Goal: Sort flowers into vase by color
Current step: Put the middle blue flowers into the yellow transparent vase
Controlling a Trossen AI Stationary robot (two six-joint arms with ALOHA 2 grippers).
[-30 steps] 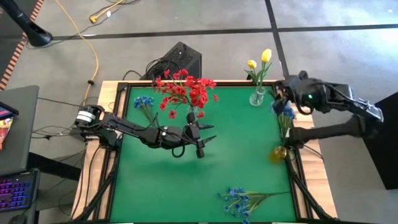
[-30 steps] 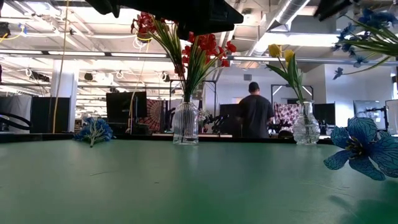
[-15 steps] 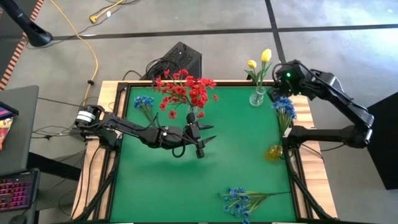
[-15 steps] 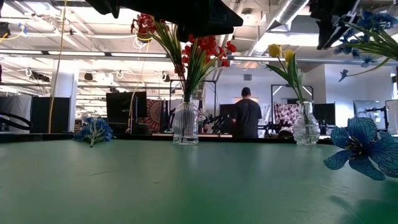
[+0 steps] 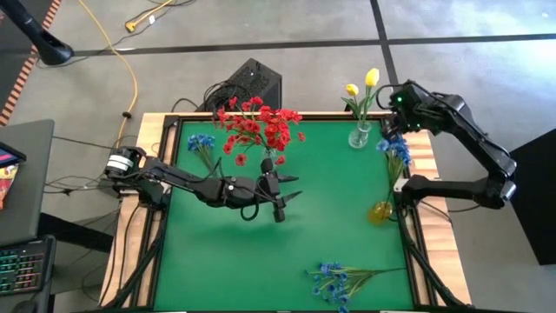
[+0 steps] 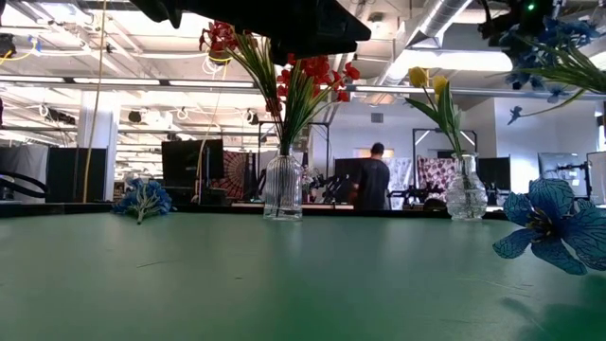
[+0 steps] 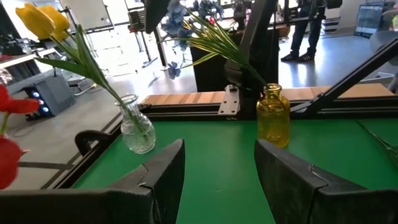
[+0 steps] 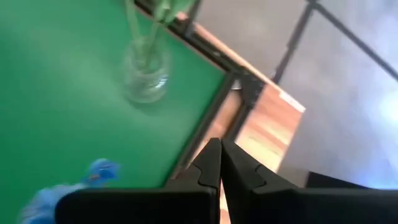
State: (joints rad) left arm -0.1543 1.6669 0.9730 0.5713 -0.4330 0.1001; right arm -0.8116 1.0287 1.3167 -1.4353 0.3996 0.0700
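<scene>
Red flowers (image 5: 261,129) stand in a ribbed clear vase (image 6: 282,186) at the far middle of the table. Yellow flowers (image 5: 365,84) stand in a small clear vase (image 5: 360,136). A blue spray (image 5: 396,153) has its stems in an amber vase (image 5: 382,212) at the right edge. Two more blue sprays lie flat on the green mat, one far left (image 5: 201,143) and one at the near edge (image 5: 340,279). My right gripper (image 8: 219,163) is shut on nothing, high over the far right corner, just beyond the blue spray's blooms. My left gripper (image 5: 284,196) hovers open at mid-table, near the red vase.
A raised dark frame (image 5: 408,235) and wooden strips border the green mat. The middle and near left of the mat are bare green. A black box (image 5: 250,83) with cables sits beyond the far edge. A person (image 6: 376,180) stands far off in the room.
My right gripper has come down near the blooms of the blue spray in the amber vase, moving sideways too. The blue spray stays standing in the amber vase.
</scene>
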